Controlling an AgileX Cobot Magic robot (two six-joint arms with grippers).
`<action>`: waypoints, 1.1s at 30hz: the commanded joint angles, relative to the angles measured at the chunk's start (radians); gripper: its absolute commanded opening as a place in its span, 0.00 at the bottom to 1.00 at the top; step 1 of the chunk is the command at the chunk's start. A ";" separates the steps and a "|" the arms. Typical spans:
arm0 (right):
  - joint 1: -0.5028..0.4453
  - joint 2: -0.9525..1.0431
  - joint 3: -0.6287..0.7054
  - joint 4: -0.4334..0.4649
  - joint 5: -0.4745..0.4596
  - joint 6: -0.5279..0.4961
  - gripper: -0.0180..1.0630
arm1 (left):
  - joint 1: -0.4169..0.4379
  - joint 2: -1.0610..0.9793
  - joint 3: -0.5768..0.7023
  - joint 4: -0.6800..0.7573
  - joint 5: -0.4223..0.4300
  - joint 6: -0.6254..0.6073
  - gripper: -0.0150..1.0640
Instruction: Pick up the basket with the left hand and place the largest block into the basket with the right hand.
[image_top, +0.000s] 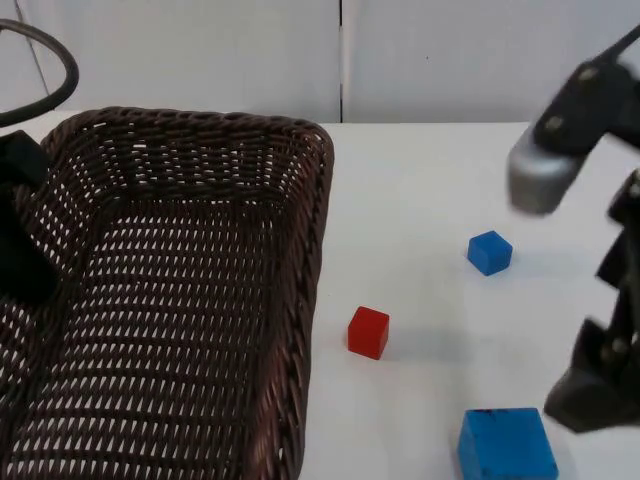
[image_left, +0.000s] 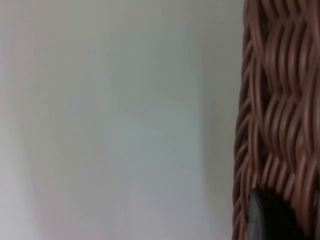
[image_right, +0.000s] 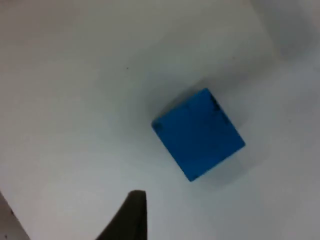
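Right gripper (image_top: 592, 400) hangs at the table's right side, just beside the large blue block (image_top: 507, 445) and a little above it. Whether its fingers are spread or pressed together, I cannot tell. In the right wrist view the large blue block (image_right: 198, 134) lies alone on white table, bare surface on all its sides, a dark scuff along one top edge.

Left gripper (image_top: 22, 225) is at the left rim of the brown wicker basket (image_top: 180, 290); its grip on the rim is hidden, so open or closed I cannot tell. The left wrist view shows the basket's woven wall (image_left: 280, 110) close up, pale table beside it.

Between the basket's right edge and the large block sits a small red block (image_top: 368, 332), near the basket wall but apart. A small blue block (image_top: 490, 252) lies farther back, well clear of both. White table (image_top: 420, 190) runs open to the grey wall (image_top: 200, 50).
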 joint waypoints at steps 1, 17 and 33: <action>0.019 0.034 -0.006 -0.002 -0.024 -0.057 0.99 | 0.004 -0.010 -0.001 -0.017 0.012 0.003 0.01; 0.029 0.234 -0.006 -0.003 -0.193 -0.162 0.99 | 0.004 -0.010 -0.001 -0.015 0.008 0.003 0.01; 0.029 0.411 -0.006 0.001 -0.253 -0.157 0.99 | 0.004 -0.010 -0.001 -0.015 0.003 0.003 0.01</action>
